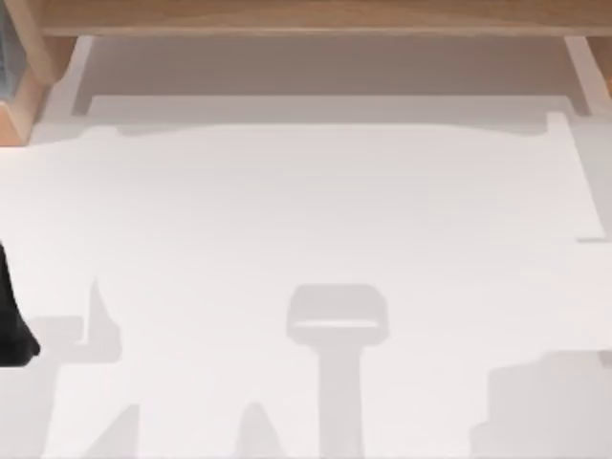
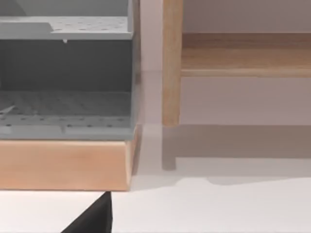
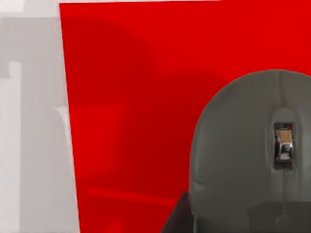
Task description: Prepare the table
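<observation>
Grey mouse point(image 3: 248, 155) and red mat point(image 3: 131, 111), both cut by frame edges

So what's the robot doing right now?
Not much is being handled yet. The big white table is bare in the top view, with a wooden frame along its far edge. The left arm sits at the table's left side, facing a grey rack on a wooden ledge. The right wrist camera looks closely at a grey computer mouse lying on a red mat.

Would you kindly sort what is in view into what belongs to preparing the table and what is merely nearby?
Belongs to the job:
white table
red mat
grey mouse on that mat

Merely nearby:
wooden frame
grey perforated rack
</observation>
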### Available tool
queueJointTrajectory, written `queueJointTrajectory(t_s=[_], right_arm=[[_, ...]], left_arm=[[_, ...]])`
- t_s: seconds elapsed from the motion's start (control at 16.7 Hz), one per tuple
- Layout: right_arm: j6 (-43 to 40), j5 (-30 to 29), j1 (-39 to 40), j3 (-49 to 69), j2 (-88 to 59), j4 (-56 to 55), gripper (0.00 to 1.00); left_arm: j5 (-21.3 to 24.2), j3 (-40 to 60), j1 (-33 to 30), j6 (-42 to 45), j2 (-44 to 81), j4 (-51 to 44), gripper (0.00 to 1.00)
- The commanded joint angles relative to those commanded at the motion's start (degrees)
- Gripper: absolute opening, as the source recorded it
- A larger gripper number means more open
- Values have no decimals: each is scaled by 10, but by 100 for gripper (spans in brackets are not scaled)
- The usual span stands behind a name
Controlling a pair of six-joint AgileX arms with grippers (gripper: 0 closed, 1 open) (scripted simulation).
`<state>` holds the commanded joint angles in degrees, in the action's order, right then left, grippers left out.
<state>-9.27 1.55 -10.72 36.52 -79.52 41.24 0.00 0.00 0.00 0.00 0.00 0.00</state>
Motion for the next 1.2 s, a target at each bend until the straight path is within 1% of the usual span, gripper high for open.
queueJointTrajectory(t_s=[0.12,0.9,0.96,1.2], right_arm=[[0,0,0,0,0,0,0],[0,0,0,0,0,0,98],[0,0,0,0,0,0,100],[0,0,0,0,0,0,100]], left_arm=[[0,0,0,0,0,0,100],[0,0,0,0,0,0,100],[0,0,0,0,0,0,100],[0,0,0,0,0,0,100]])
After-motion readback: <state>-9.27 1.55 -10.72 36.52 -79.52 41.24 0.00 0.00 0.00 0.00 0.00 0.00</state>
